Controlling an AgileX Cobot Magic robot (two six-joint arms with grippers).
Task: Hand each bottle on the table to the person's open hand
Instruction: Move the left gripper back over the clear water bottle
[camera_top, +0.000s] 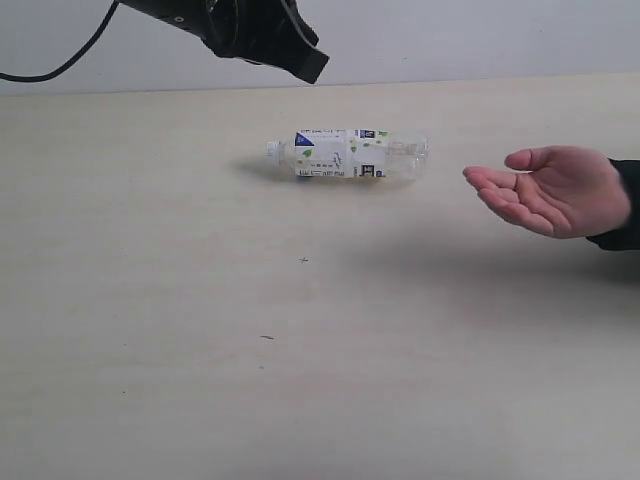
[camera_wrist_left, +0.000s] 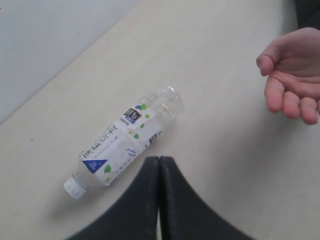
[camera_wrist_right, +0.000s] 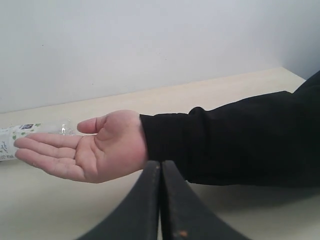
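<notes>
Left arm was up off the worktop, slanting down from the far side, and its left fingers were pressed flat together, no gap between them. They held nothing and touched nothing.

The bottle lay on its side on the worktop just beyond those fingertips, clear of them. In the exterior view the bottle sat a little below and ahead of the left fingers. It was a small clear plastic bottle with a white cap and a white label carrying green leaves, a blue patch and dark characters. The cap end pointed away from the person's hand and the base pointed towards it.

The right fingers were also closed tight against each other, gripping nothing. Just beyond their tips the hand was held palm up and open, with a black sleeve covering the wrist and forearm. Past the hand, further from the right fingers, one end of the bottle showed on the worktop. The hand was near the bottle's base, not touching it, and well to one side of the left fingers.
</notes>
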